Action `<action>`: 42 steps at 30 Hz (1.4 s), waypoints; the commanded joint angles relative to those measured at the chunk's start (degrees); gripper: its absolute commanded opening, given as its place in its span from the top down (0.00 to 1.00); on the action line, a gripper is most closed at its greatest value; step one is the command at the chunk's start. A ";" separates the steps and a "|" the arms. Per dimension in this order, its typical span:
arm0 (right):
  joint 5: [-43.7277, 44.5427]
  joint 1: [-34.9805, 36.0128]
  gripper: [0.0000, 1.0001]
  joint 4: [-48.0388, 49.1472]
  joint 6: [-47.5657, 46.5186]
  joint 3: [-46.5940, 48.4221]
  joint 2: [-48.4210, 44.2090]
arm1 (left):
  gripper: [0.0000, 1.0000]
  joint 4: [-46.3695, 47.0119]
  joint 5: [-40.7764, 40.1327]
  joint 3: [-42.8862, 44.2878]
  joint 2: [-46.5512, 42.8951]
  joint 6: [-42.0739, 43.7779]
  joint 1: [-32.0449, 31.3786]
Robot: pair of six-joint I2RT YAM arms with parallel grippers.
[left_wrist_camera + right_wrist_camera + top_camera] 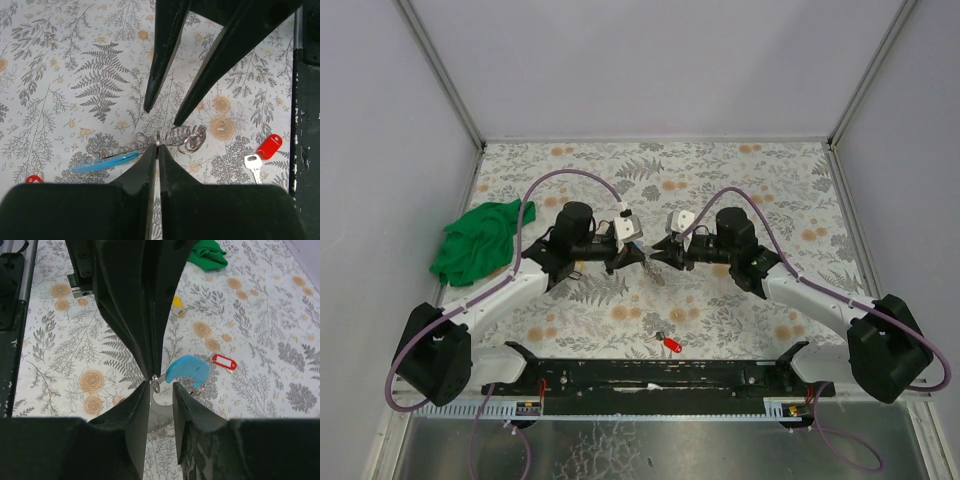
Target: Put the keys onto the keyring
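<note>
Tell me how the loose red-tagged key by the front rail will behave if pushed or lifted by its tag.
The red-tagged key lies flat on the printed table cover, so a push would probably slide it, not roll it. It looks tiny and thin, so likely very light. Lifted by the tag, the metal blade would probably dangle.

Two white-shelled robot arms, the left arm point(510, 290) and the right arm point(810, 295), rise from chunky black bases point(435, 350), with black joint housings and a purple cable point(570, 175) looping over each; the fingers point(167, 50) are black, tapering wedges.
</note>
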 commanded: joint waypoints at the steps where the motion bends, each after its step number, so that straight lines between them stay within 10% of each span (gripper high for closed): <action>1: -5.41 -0.10 0.68 6.15 -6.81 0.51 1.90 | 1.00 -1.74 0.29 2.91 -0.33 1.18 -0.88; 14: -5.53 -0.09 0.77 -3.13 -14.41 5.03 5.83 | 1.00 -2.25 0.95 3.36 -0.14 1.86 -1.83; 21: -4.08 -0.10 1.00 0.81 -10.21 3.93 5.73 | 0.95 -2.26 0.63 2.89 -0.15 1.38 -2.43; 35: -12.57 -2.71 1.00 42.56 13.47 -8.93 10.23 | 0.74 53.32 2.02 -24.51 -6.12 -27.86 6.59; 42: -15.09 -3.70 1.00 58.53 22.78 -10.53 16.01 | 0.74 63.64 8.85 -25.42 -0.78 -31.67 7.69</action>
